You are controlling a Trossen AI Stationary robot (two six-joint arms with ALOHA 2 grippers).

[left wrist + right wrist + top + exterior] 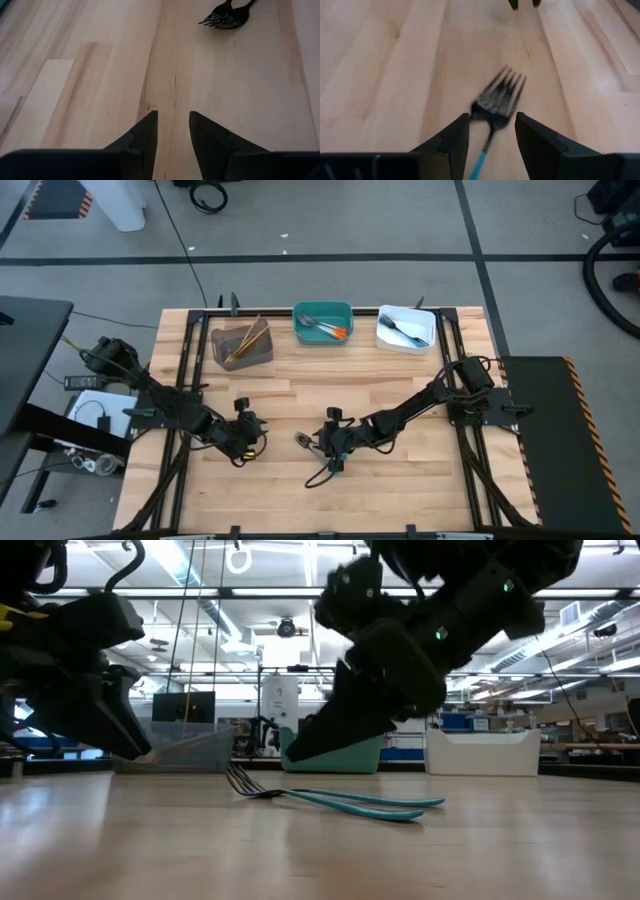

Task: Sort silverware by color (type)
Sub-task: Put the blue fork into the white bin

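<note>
The right gripper (492, 131) hangs low over the wooden surface (380, 60) with its fingers spread; lying flat between and just ahead of its tips are 2 blue-handled forks (497, 97), one on the other, tines pointing away from it, untouched by either finger. The left gripper (172, 125) waits beside, fingers parted and holding nothing, the same forks well ahead of it. Risks from here, as I judge them: closing on stacked forks may lift only 1, or both may twist and slip out; thin metal lying flat may skid under the fingertips; coming down too hard would jam the tips into the wood; the teal bin (322, 322) already holds like-coloured pieces, so a wrong drop mixes types.
</note>
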